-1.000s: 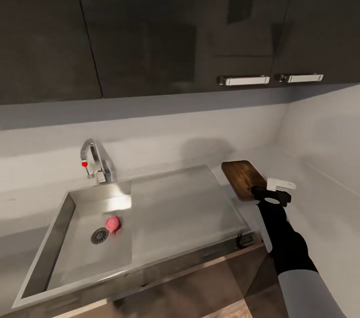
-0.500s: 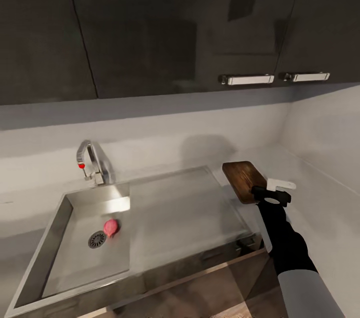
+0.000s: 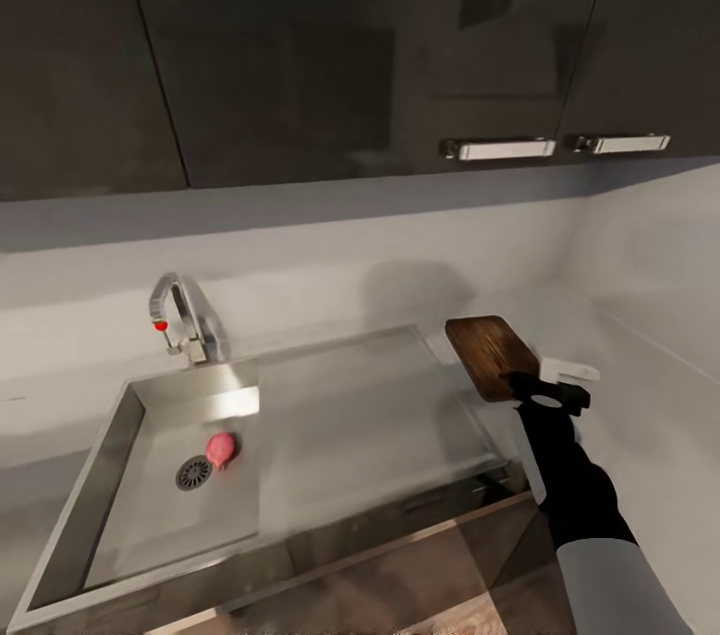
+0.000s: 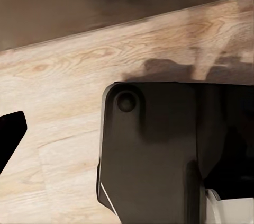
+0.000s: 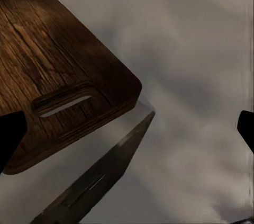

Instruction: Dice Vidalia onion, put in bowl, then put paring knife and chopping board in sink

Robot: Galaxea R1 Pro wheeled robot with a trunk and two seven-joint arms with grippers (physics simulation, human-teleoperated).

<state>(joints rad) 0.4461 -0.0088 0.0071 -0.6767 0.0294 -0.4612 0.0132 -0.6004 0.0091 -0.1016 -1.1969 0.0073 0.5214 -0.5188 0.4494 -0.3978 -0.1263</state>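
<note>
The dark-brown chopping board (image 3: 489, 356) sits on the grey countertop (image 3: 640, 435) just right of the sink (image 3: 370, 415). Its slot handle (image 5: 66, 102) points toward my right gripper (image 3: 548, 388), which is open and a short way off it, with nothing between the fingers (image 5: 10, 136). The paring knife lies on the counter beside the board. The white housing of that gripper peeks out behind it. A small roundish pink-red thing (image 3: 222, 448) lies in the basin beside the drain (image 3: 193, 472), by its look the onion.
The steel faucet (image 3: 185, 320) with its red knob stands behind the basin. Dark upper cabinets (image 3: 350, 45) hang overhead, and a side wall (image 3: 660, 255) closes the counter on the right. My left gripper's fingertip (image 4: 10, 134) hangs over wooden floor (image 4: 79, 75) beside my dark base.
The whole picture has shifted slightly, so the camera moved. My right gripper stays by the board's handle end, and the pink-red thing has not moved.
</note>
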